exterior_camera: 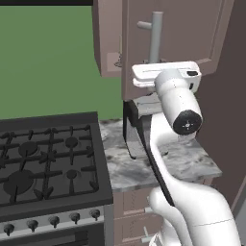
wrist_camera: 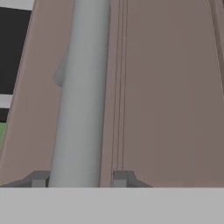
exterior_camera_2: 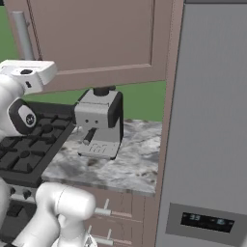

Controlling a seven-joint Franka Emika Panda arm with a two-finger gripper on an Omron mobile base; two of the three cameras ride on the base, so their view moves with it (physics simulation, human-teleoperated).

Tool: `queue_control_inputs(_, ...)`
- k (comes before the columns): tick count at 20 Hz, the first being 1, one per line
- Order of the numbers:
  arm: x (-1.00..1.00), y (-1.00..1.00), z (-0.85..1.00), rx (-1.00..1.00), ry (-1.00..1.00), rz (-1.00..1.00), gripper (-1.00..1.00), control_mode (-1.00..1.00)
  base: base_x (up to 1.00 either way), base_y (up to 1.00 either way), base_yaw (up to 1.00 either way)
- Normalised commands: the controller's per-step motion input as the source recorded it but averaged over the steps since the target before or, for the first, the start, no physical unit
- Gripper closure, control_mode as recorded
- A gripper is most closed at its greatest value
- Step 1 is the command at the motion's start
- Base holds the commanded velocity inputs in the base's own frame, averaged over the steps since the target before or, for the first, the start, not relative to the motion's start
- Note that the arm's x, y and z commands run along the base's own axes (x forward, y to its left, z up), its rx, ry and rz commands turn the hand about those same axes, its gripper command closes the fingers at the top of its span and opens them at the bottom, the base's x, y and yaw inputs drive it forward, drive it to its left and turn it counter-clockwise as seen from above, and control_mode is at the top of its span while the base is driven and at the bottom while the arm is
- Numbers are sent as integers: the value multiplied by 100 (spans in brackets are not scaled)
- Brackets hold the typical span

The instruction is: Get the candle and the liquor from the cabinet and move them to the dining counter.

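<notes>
Cabinet [exterior_camera: 187,33] door stands slightly ajar above the marbled tabletop [exterior_camera: 192,163], its long silver bar handle [wrist_camera: 81,96] rising between the robot's two dark fingers [wrist_camera: 122,178]. The fingers sit spread either side of the bar, with a visible gap on one side, so no firm pinch shows. A coffee machine [exterior_camera_2: 99,123] stands on the tabletop below, beside the black stove [exterior_camera: 43,163]

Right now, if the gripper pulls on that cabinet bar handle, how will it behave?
The handle looks like a rigid metal bar, so it likely won't flex. Its smooth round surface could slip between the fingertips, which sit either side with a gap. The cabinet door already stands ajar, so it should swing easily.
</notes>
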Motion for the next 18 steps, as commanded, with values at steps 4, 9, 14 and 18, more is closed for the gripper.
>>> queue_control_inputs(4,-49,-68,0,0,0,0,100,-100,0,0,0)
queue_control_inputs(9,-50,-65,0,0,0,0,100,-100,0,0,0)
queue_control_inputs(14,-37,-62,0,0,0,0,100,-100,0,0,0)
queue_control_inputs(18,-23,-73,0,0,0,0,100,-100,0,0,0)
